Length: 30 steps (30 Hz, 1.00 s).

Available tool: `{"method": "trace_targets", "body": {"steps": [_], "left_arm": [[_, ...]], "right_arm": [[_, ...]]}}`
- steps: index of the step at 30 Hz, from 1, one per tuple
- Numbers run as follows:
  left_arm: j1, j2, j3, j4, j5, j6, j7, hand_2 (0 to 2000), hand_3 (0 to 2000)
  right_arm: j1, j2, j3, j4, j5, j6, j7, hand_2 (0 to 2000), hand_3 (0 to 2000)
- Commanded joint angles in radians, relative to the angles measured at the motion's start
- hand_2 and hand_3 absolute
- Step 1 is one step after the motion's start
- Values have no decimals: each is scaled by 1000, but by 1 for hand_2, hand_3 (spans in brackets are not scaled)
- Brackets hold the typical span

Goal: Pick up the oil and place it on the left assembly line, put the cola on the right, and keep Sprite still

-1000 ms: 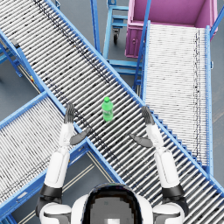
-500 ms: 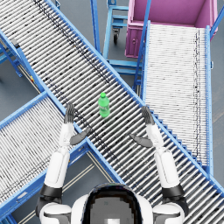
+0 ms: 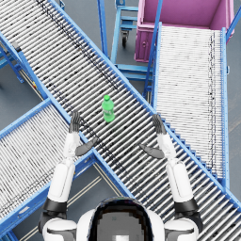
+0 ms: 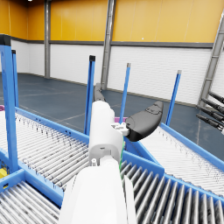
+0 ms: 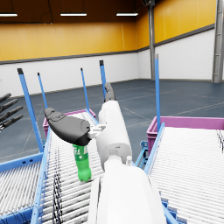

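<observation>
A green Sprite bottle (image 3: 108,109) stands upright on the long diagonal roller conveyor (image 3: 61,61), ahead of and between my two hands. The left hand (image 3: 76,136) hovers over the conveyor's near-left edge with fingers spread and nothing in it. Over the same belt, to the bottle's right, the right hand (image 3: 157,139) is also open and empty. In the right wrist view the bottle (image 5: 82,164) shows just beyond the right hand (image 5: 74,127). The left wrist view shows the left hand (image 4: 135,122) empty. I see no oil and no cola.
A shorter roller line (image 3: 28,150) branches off at the lower left, and another roller line (image 3: 188,80) runs along the right. A pink bin (image 3: 188,14) stands at that line's far end. Blue frame rails and posts (image 3: 102,28) border the belts.
The Sprite bottle has travelled a little farther away, up and left along the diagonal conveyor. Both hands have stayed where they were, open.
</observation>
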Motion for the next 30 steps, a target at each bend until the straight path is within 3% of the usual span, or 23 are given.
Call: {"method": "trace_targets", "body": {"steps": [1,30], "left_arm": [[0,0,0,0,0,0,0,0,0],[0,0,0,0,0,0,0,0,0]], "right_arm": [[0,0,0,0,0,0,0,0,0],[0,0,0,0,0,0,0,0,0]]}}
